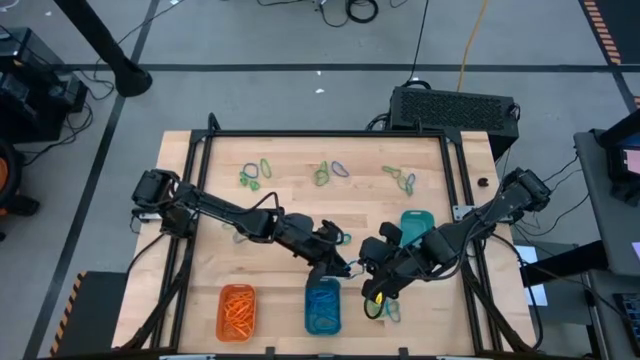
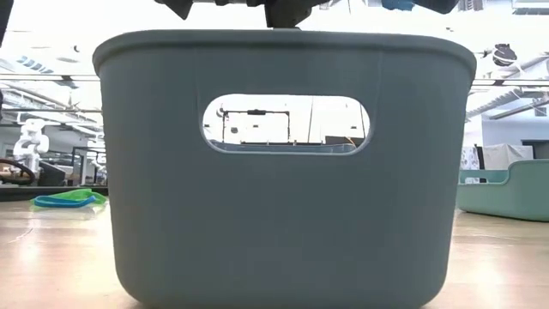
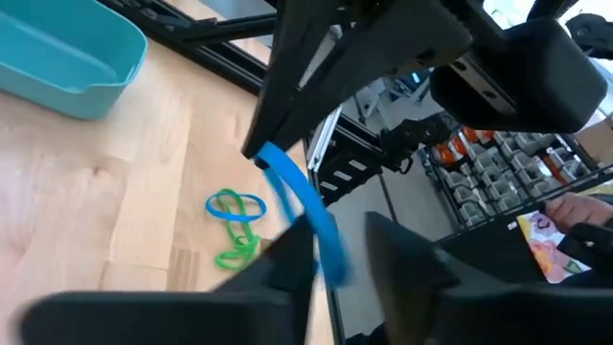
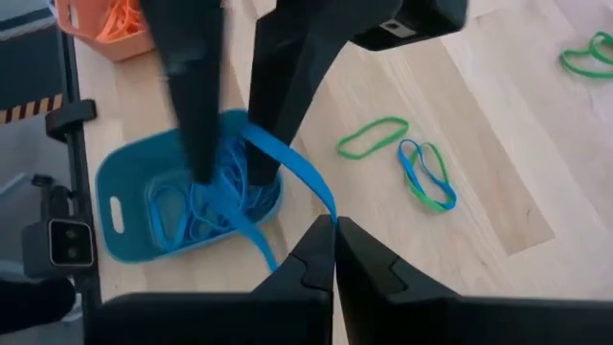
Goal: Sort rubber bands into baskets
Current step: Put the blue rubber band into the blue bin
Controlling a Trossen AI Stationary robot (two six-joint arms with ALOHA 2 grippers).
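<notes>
Two grippers meet over the blue basket (image 1: 322, 306) at the table's six o'clock edge, a wide blue rubber band (image 4: 292, 168) strung between them. My right gripper (image 4: 334, 230) has its fingers pressed together, pinching one end of that band. My left gripper (image 1: 340, 268) sits just at its nine o'clock; its two dark fingers (image 4: 287, 86) point mostly sideways toward the right gripper, high above the table, with the band's other end between them, but I cannot tell if they pinch it or merely touch it.

Blue basket already holds a tangle of blue bands (image 4: 206, 206). Orange basket (image 1: 237, 310) lies toward nine o'clock of it, full of orange bands (image 1: 238, 309). Teal basket (image 1: 417, 225) sits toward one o'clock, partly covered by the right arm.

Low view is almost wholly blocked by the grey-teal basket wall (image 2: 283, 172); only grippers' undersides peek above it.

Loose green and blue bands (image 1: 256, 175) lie scattered toward twelve o'clock on the pale wood table (image 1: 300, 200), and a green-and-blue pair (image 4: 426, 174) lies near the right gripper. Grey floor, black cables and a black box (image 1: 452, 108) lie beyond the table.
</notes>
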